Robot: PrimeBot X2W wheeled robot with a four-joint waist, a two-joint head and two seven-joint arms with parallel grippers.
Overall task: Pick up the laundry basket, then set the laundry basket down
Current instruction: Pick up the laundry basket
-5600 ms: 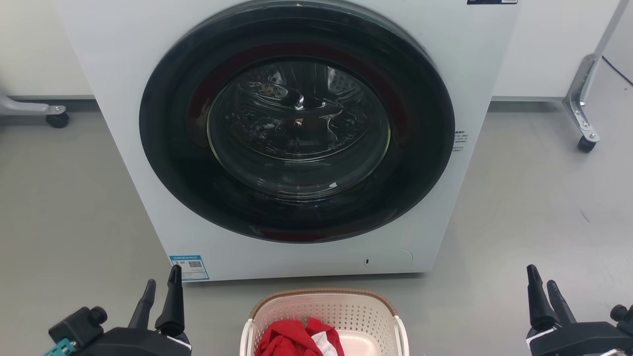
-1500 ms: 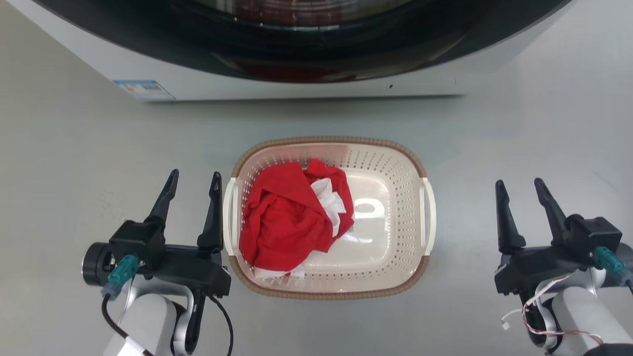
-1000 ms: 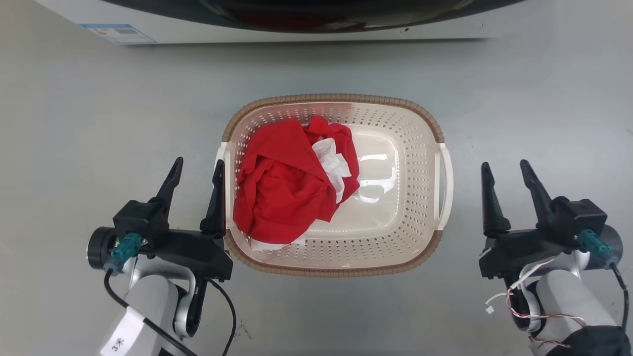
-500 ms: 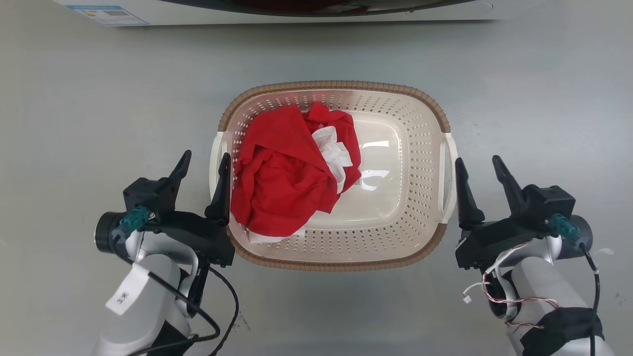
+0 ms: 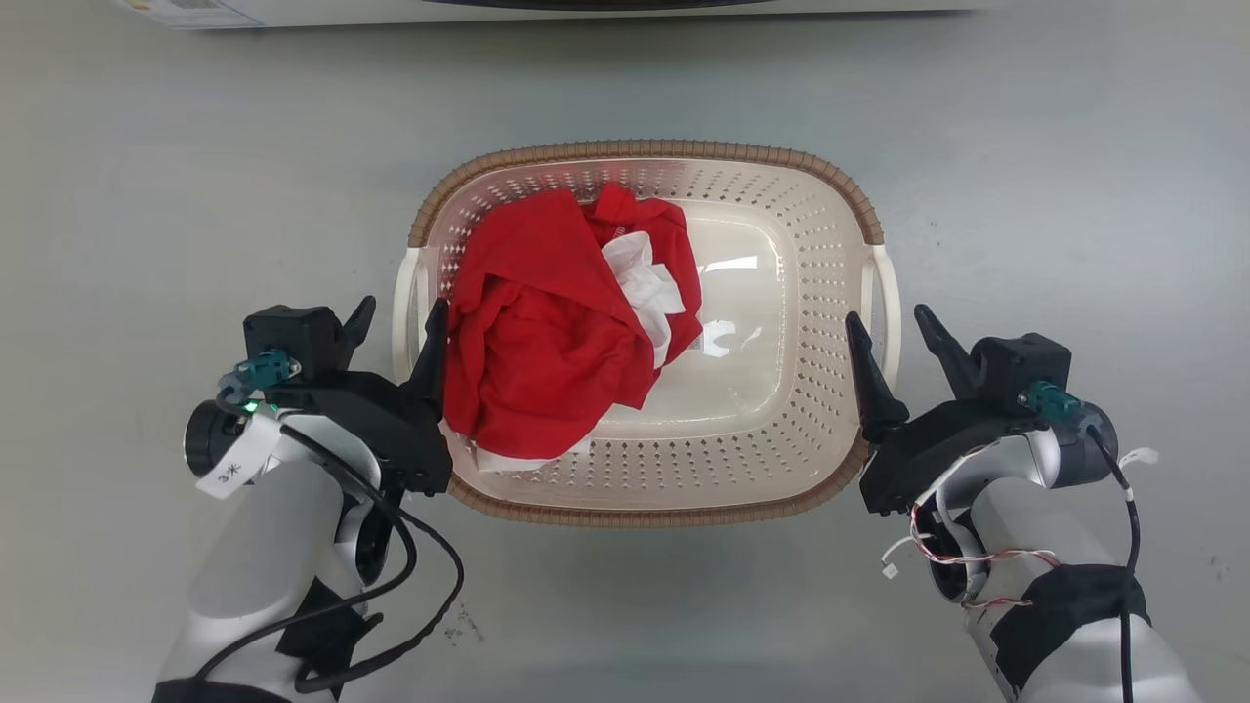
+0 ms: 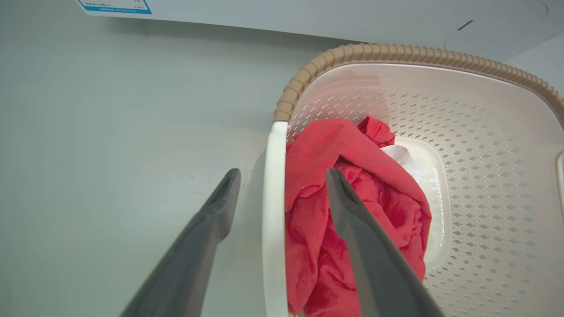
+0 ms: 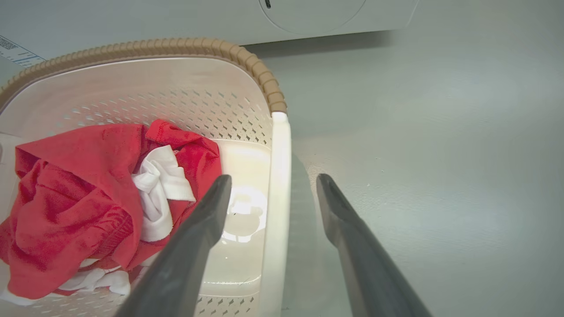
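The cream laundry basket (image 5: 781, 430) with a brown rim sits on the grey floor, holding red and white cloth (image 5: 557, 332). My left gripper (image 5: 397, 317) is open and straddles the basket's left white handle (image 6: 274, 211), one finger outside and one inside over the cloth. Open as well, my right gripper (image 5: 887, 327) straddles the right white handle (image 7: 278, 185), with its inner finger over the basket floor. Neither pair of fingers presses on its handle.
The base of the white washing machine (image 5: 586, 10) runs along the top edge, just beyond the basket, with a blue label (image 6: 115, 6) at its left. Bare grey floor (image 5: 146, 176) lies on both sides of the basket and in front of it.
The camera has tilted down from the washer door to the basket. Both open grippers moved down to the basket until their fingers straddle the two side handles.
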